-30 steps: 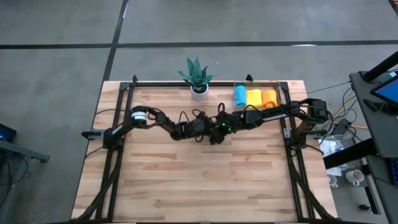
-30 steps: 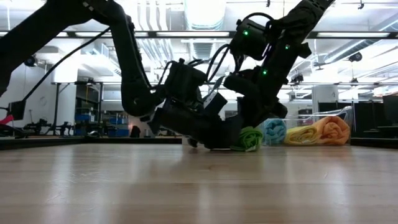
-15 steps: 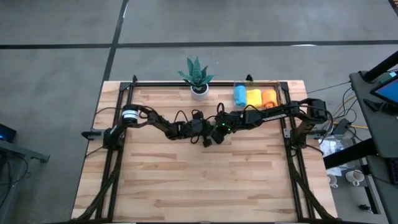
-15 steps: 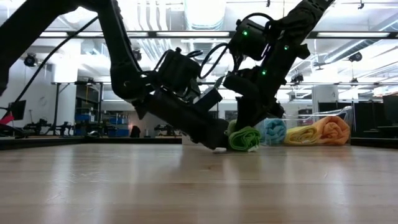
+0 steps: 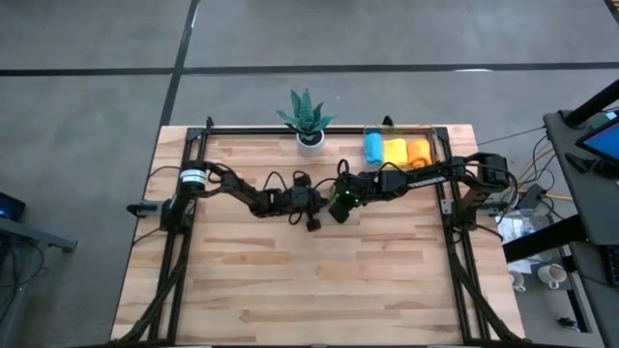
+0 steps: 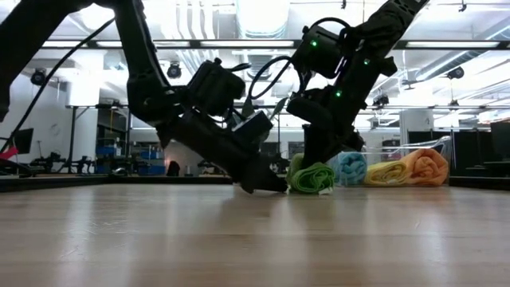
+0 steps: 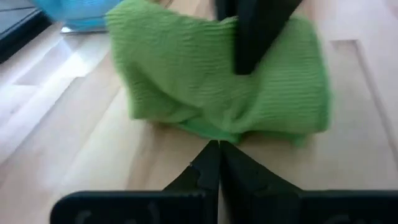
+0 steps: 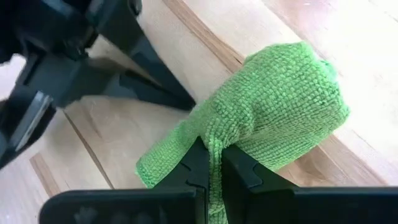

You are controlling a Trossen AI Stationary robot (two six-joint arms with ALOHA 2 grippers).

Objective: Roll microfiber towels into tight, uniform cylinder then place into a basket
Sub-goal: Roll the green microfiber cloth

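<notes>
Fuzzy green towel [image 8: 273, 112] roll pinched in right claw [image 8: 210, 163].

Towels: four — green [image 6: 312, 177], blue [image 5: 372, 148], yellow [image 5: 395, 150], orange [image 5: 417, 151]. Basket [image 5: 437, 138]: one. Potted plant [image 5: 308, 117]: one. My pincers: two, left pincer [image 6: 275, 186] and right pincer [image 8: 210, 163].

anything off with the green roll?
Yes: the green towel at mid-table is a loose, lumpy roll with a corner trailing out, pinched by the right gripper. The three rolls in the basket look tidy.

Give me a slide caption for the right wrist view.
Right tool shut on a rolled green microfiber towel lying on the wooden table, left tool beside it.
</notes>
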